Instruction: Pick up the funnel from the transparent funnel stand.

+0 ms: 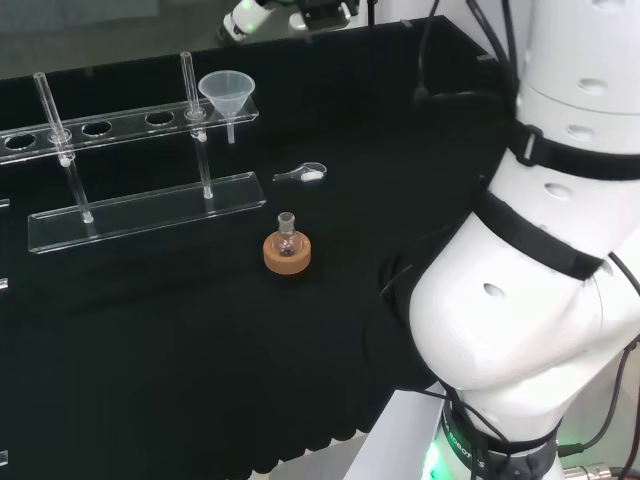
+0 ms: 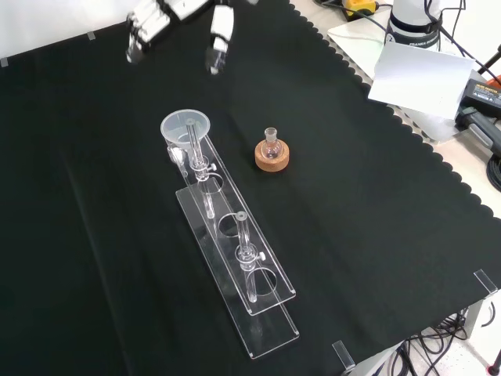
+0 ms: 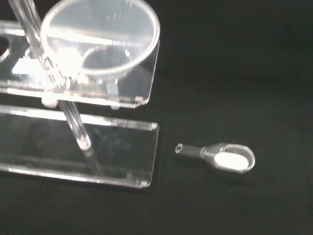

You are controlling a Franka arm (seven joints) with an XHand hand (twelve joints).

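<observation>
Hovering above the funnel (image 2: 186,128), the hand's fingers (image 2: 218,45) hang straight, empty.

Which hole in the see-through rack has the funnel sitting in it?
The end hole nearest the hand in the front view. The funnel sits there on the funnel stand; the other holes hold nothing.

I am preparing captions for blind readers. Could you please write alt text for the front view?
A clear funnel sits in the far end of a long transparent funnel stand on black cloth. The robot hand hangs above and beyond it, fingers relaxed, holding nothing. To the stand's right, a small glass flask rests on a cork ring.
</observation>
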